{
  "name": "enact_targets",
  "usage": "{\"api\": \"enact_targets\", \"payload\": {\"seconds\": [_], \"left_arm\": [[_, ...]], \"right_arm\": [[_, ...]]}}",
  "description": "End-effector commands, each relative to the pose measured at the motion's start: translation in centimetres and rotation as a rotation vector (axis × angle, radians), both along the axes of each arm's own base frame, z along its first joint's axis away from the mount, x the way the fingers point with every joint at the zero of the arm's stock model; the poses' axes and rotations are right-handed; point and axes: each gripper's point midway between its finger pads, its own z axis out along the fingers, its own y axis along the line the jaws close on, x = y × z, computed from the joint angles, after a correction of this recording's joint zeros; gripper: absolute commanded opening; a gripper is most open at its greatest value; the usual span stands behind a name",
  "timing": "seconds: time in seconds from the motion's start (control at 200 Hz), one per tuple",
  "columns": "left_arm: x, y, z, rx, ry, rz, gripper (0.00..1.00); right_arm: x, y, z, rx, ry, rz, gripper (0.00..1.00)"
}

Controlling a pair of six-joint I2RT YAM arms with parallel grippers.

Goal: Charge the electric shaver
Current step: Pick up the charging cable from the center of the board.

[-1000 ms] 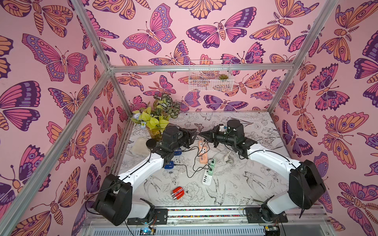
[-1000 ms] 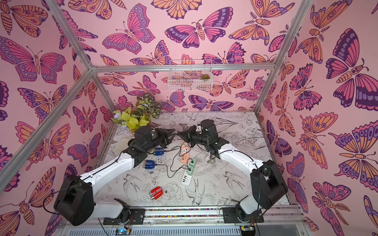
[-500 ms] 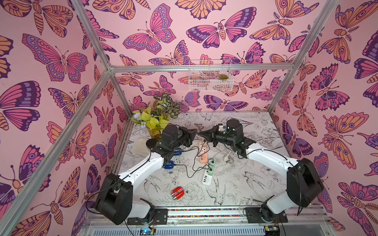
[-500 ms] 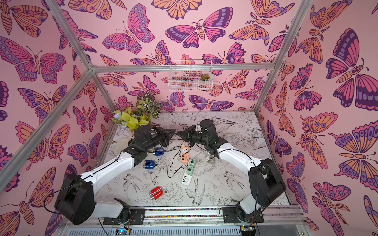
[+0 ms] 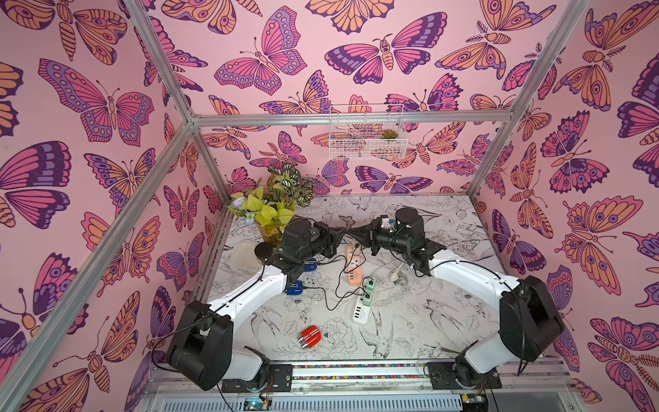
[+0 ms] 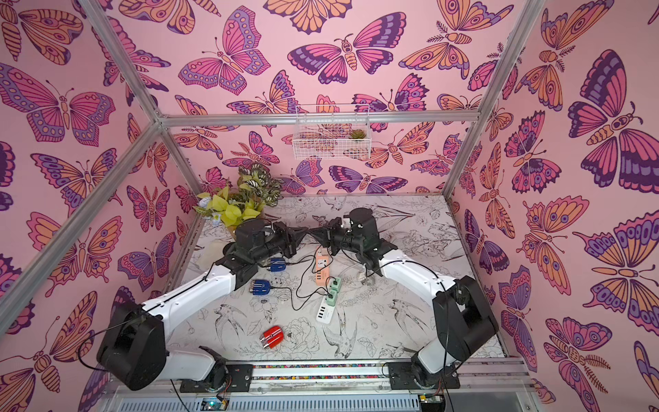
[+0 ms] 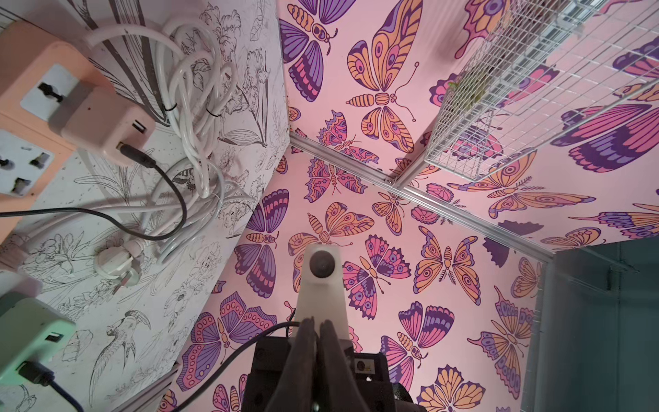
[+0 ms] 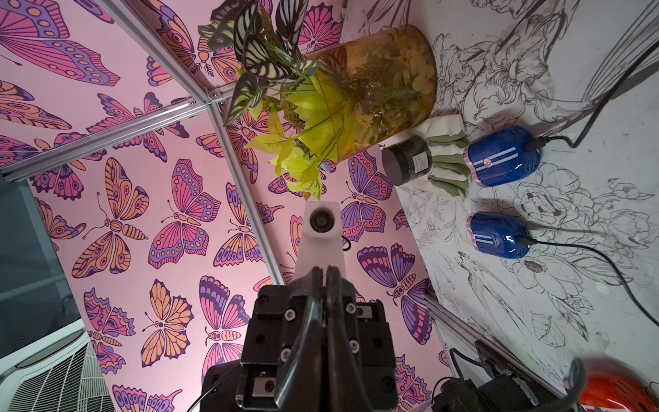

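Note:
A red electric shaver (image 5: 310,336) (image 6: 272,336) lies near the table's front with no cable on it; it shows blurred at the edge of the right wrist view (image 8: 613,392). Two blue shavers (image 6: 277,264) (image 6: 260,287) (image 8: 499,157) (image 8: 497,239) lie at the left, each with a black cable plugged in. My left gripper (image 5: 339,233) (image 7: 318,323) and right gripper (image 5: 352,233) (image 8: 325,269) hang above the table's middle, tip to tip. Both are shut and hold nothing.
An orange power strip (image 5: 353,267) (image 7: 21,71) carries a charger brick (image 7: 103,132). A green adapter (image 5: 369,287) and a white USB strip (image 5: 361,311) lie in front of it. A white cable bundle (image 7: 192,107), a plant vase (image 5: 271,214), a black jar (image 8: 406,166) and a wall basket (image 5: 367,132) are nearby.
The left gripper's jaws have closed. Both arms stay raised and facing each other, with hardly any shift.

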Motion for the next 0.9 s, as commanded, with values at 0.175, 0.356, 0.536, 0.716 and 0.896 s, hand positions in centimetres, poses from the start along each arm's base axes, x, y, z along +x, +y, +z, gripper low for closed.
{"api": "enact_targets", "payload": {"seconds": [0.175, 0.356, 0.536, 0.716, 0.896], "left_arm": [[-0.1, -0.5, 0.5, -0.017, -0.022, -0.024, 0.00], [0.1, -0.3, 0.2, -0.010, -0.016, -0.007, 0.00], [0.1, -0.2, -0.3, -0.002, -0.006, 0.000, 0.00], [0.2, -0.3, -0.2, -0.001, -0.007, -0.004, 0.00], [0.2, -0.3, -0.1, 0.000, -0.011, -0.007, 0.00]], "right_arm": [[1.0, 0.6, 0.2, 0.018, -0.013, 0.005, 0.00], [0.4, 0.8, 0.7, 0.030, -0.007, 0.023, 0.15], [-0.7, 0.5, 1.0, 0.029, -0.001, 0.032, 0.22], [-0.8, 0.3, 0.7, 0.023, 0.007, 0.026, 0.13], [-0.5, 0.5, 0.8, 0.025, 0.006, 0.024, 0.09]]}}
